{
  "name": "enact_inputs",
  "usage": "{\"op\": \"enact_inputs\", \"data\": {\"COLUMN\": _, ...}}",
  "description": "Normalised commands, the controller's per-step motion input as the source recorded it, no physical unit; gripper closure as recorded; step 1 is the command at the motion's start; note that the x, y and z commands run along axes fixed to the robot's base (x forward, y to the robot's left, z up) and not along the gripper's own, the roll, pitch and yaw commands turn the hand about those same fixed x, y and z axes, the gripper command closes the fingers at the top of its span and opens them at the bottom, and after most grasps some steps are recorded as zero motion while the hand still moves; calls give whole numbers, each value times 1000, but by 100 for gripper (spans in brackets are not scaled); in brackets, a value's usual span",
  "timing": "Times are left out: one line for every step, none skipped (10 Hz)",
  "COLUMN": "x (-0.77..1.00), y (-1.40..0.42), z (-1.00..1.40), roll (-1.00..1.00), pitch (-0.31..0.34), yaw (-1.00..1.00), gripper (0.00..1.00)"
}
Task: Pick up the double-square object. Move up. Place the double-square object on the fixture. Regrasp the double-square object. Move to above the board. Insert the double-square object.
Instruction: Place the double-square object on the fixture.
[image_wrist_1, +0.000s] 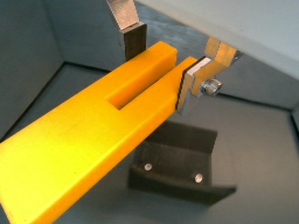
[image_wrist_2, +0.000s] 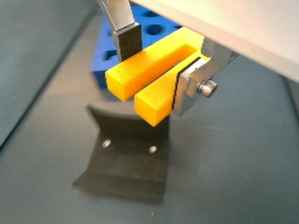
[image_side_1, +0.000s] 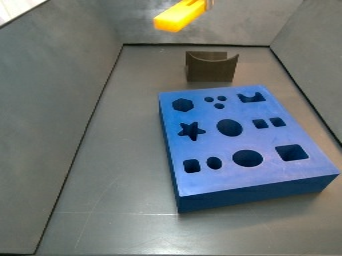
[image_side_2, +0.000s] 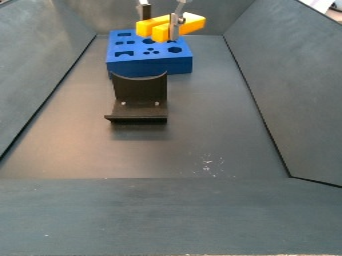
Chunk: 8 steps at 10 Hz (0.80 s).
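The block (image_wrist_2: 149, 77) is held level in mid-air above the fixture (image_wrist_2: 125, 163), long axis crosswise to the fingers (image_wrist_2: 126, 38), clamped by the gripper (image_wrist_2: 160, 59); the board (image_side_2: 151, 50) is seen behind.

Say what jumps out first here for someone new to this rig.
The yellow-orange double-square object, gripped between the claw's silver fingers and held in the air above the dark fixture, which shows below it in both wrist views. Next, the big blue board with its star, circle and square cut-outs, lying flat on the grey floor beside the fixture.
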Motion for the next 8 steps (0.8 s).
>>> {"op": "enact_inputs", "data": {"x": 725, "y": 474, "z": 63, "roll": -820, "pitch": 179, "yaw": 1000, "gripper": 100}}
{"op": "enact_inputs", "data": {"x": 673, "y": 289, "z": 13, "roll": -876, "pitch": 220, "yaw": 1000, "gripper": 100}}
{"op": "enact_inputs", "data": {"x": 643, "y": 151, "z": 16, "roll": -934, "pitch": 264, "yaw": 1000, "gripper": 100}}
{"op": "enact_inputs", "data": {"x": 620, "y": 99, "z": 11, "roll": -972, "pitch": 301, "yaw": 1000, "gripper": 100}}
{"op": "enact_inputs", "data": {"x": 576, "y": 68, "z": -6, "roll": -1000, "pitch": 388, "yaw": 945, "gripper": 100}}
{"op": "enact_inputs", "data": {"x": 543, "y": 56, "z": -5, "roll": -1000, "pitch": 466, "yaw": 867, "gripper": 100}}
{"op": "enact_inputs", "data": {"x": 502, "y": 47, "z": -5, "roll": -908, "pitch": 547, "yaw": 625, "gripper": 100}}
{"op": "enact_inputs", "data": {"x": 488, "y": 47, "z": -9, "roll": -797, "pitch": 546, "yaw": 471, "gripper": 100}}
